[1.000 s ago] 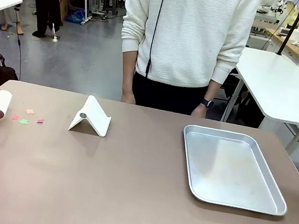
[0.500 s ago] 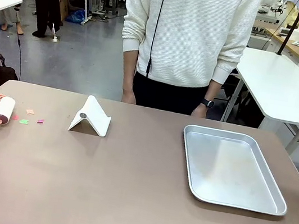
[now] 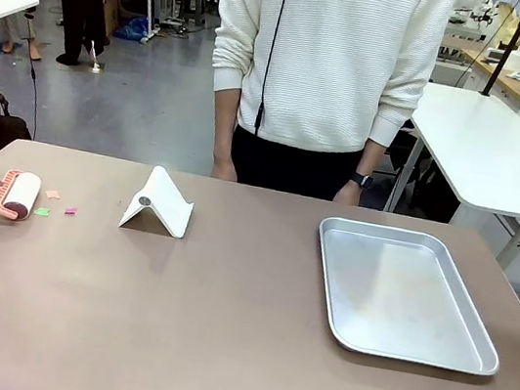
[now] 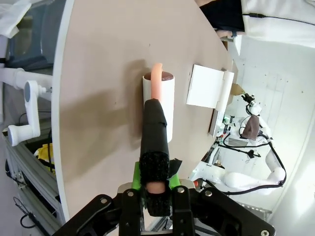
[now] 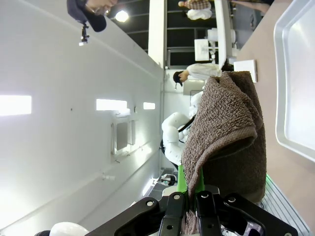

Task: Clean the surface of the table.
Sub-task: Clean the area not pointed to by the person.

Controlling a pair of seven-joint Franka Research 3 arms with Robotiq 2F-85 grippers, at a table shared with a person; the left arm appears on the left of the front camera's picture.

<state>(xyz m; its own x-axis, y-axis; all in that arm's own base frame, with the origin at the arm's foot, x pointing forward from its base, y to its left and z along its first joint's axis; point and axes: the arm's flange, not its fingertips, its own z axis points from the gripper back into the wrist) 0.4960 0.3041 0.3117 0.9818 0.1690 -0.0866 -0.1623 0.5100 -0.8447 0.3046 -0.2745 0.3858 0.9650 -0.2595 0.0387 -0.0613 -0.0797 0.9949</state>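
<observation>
Table (image 3: 216, 346): the tan top fills the lower half of the front view. The dirt on it is a few coloured paper scraps (image 3: 69, 210) at the frame's left middle.

Lint roller (image 3: 20, 195) sits just left of the scraps, drum low on the surface with its axis across the travel line. My read is it's lined up to roll rightward over them. The green scrap is right at the drum; I can't tell whether it's touching or already stuck.

Left gripper (image 4: 156, 189) is clamped on the roller's orange handle, at the bottom centre of the left wrist view. Holding it far back keeps the fingers off the table.

Right gripper (image 5: 193, 196) is closed on a brown towel (image 5: 226, 132) that drapes over the fingers. It's parked off the tray side, probably in reserve for a wipe.

White stand (image 3: 160, 204) is right of the scraps, near the roll path. Metal tray (image 3: 403, 292) sits at the right of the frame, well apart. The person (image 3: 325, 67) stands at the far edge, hands down, not involved.
</observation>
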